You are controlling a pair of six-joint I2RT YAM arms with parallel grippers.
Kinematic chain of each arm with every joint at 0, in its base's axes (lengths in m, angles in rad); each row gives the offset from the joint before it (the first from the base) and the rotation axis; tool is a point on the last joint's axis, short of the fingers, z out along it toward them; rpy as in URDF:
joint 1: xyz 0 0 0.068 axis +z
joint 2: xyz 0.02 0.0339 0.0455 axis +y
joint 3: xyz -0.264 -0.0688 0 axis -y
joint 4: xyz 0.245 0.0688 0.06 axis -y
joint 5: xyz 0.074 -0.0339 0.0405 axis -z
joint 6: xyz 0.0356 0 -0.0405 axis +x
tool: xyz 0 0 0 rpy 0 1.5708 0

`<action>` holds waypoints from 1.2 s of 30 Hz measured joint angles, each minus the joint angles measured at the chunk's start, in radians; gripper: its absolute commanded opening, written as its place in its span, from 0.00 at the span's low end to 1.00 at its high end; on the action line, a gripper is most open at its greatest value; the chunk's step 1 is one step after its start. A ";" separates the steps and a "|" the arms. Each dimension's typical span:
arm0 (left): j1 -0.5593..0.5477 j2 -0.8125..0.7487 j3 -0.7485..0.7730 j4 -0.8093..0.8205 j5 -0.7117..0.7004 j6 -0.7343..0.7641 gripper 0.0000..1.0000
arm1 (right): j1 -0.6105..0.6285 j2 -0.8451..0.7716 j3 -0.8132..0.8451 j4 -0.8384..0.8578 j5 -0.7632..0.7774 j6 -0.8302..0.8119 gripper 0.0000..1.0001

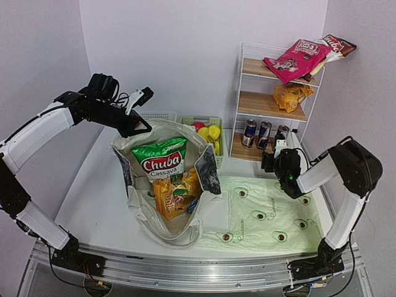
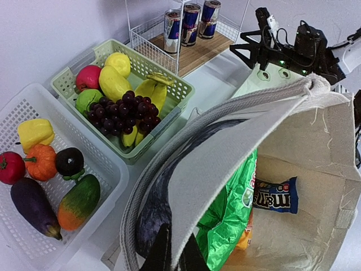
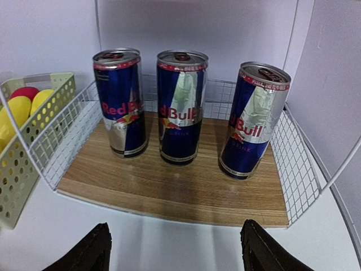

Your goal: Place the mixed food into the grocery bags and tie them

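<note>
Blue-silver cans (image 3: 181, 107) stand upright on the wooden shelf (image 3: 169, 195) — long axes vertical.

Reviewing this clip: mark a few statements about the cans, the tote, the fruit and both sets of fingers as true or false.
1. Three cans stand upright on the bottom shelf. True.
2. The right fingers are shut on a can. False: they are open and short of the shelf, touching no can.
3. The left fingers pinch the rim of the tote. True.
4. The grapes are already in the tote. False: they lie in the green basket.
5. The avocado bag lies flat on the table. True.
</note>
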 measured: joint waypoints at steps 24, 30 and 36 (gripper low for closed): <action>0.042 0.049 0.000 0.051 -0.019 0.037 0.00 | -0.166 0.330 0.319 0.153 0.016 0.048 0.82; 0.052 0.072 0.016 0.051 -0.020 0.046 0.00 | -0.187 0.367 0.373 0.156 0.011 0.053 0.84; 0.059 0.097 0.035 0.050 -0.020 0.052 0.00 | -0.204 0.400 0.415 0.158 -0.009 0.052 0.84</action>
